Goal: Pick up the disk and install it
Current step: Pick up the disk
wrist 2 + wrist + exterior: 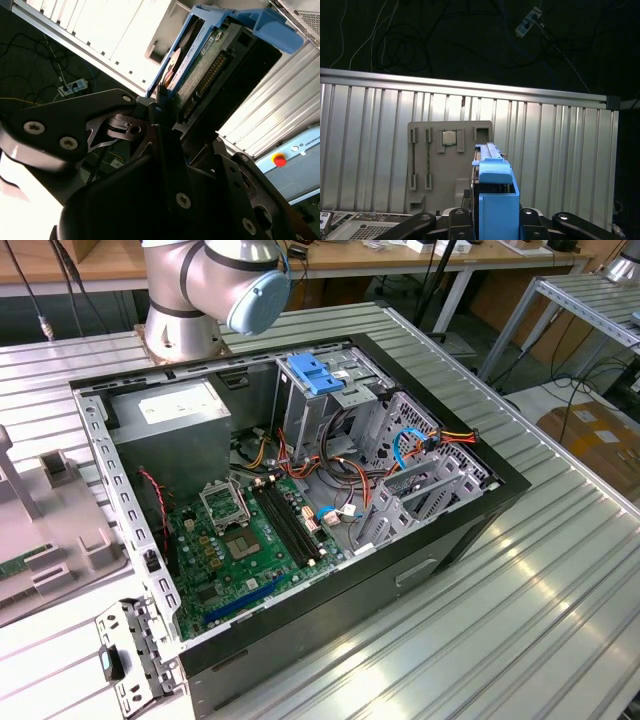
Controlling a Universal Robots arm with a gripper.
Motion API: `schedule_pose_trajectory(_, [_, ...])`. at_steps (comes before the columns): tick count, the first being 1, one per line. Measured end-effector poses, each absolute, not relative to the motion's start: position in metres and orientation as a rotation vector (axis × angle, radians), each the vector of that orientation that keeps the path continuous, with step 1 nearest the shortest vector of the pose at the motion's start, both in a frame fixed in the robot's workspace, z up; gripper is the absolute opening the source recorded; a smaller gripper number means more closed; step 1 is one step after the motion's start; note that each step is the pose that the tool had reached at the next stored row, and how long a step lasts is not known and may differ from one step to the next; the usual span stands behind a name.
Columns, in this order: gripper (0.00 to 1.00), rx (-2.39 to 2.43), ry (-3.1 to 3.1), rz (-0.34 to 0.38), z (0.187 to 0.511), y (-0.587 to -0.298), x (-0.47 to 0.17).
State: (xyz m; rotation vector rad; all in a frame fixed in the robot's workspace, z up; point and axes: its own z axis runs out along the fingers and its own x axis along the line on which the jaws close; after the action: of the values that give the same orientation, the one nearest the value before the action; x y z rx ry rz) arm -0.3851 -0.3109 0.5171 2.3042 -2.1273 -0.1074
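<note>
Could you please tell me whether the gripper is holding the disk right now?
Yes, in the first wrist view the disk, with its blue side rail, sits clamped upright in the gripper.

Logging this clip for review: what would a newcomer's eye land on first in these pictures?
The open computer case lying on the ribbed metal table, its green motherboard bared, dominates the exterior view. In both wrist views the disk with its blue side rail sits clamped in the gripper. Beyond it in the first wrist view lies a grey fixture plate holding a small chip.
</note>
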Motion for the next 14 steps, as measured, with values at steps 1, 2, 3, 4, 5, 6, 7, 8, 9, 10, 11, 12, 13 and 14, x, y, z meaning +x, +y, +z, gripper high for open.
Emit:
schedule_pose_trajectory(1, [0.36, 2.304, -2.127, -0.107, 0.5171, -0.3109, -0.3847])
schedule_pose_trajectory(2, [0.36, 2.304, -2.127, -0.107, 0.5171, -0.3109, -0.3838])
schedule_pose_trajectory(3, [0.36, 2.304, -2.127, -0.107, 0.5171, -0.3109, -0.3834])
schedule_pose_trajectory(4, [0.36, 2.304, -2.127, -0.107, 0.5171, -0.3109, -0.3829])
schedule_pose_trajectory(5, [0.36, 2.304, -2.127, -0.107, 0.5171, -0.3109, -0.3823])
schedule_pose_trajectory(6, [0.36, 2.304, -2.127, -0.107, 0.5171, -0.3109, -0.3818])
schedule_pose_trajectory(7, [0.36, 2.304, -2.127, -0.107, 0.5171, -0.3109, -0.3814])
schedule_pose_trajectory(8, [0.36, 2.304, -2.127, -0.107, 0.5171, -0.3109, -0.3811])
schedule_pose_trajectory(9, [0.36, 2.304, -2.127, -0.107, 0.5171, -0.3109, -0.3807])
schedule_pose_trajectory(10, [0.36, 2.304, -2.127, -0.107, 0.5171, -0.3109, -0.3803])
schedule_pose_trajectory(11, [0.36, 2.304, -2.127, -0.108, 0.5171, -0.3109, -0.38])
schedule_pose_trajectory(12, [0.36, 2.304, -2.127, -0.107, 0.5171, -0.3109, -0.3797])
schedule_pose_trajectory(13, [0.36, 2.304, -2.127, -0.107, 0.5171, -0.3109, -0.3793])
schedule_pose_trajectory(14, [0.36, 2.304, -2.127, -0.107, 0.5171, -0.3109, -0.379])
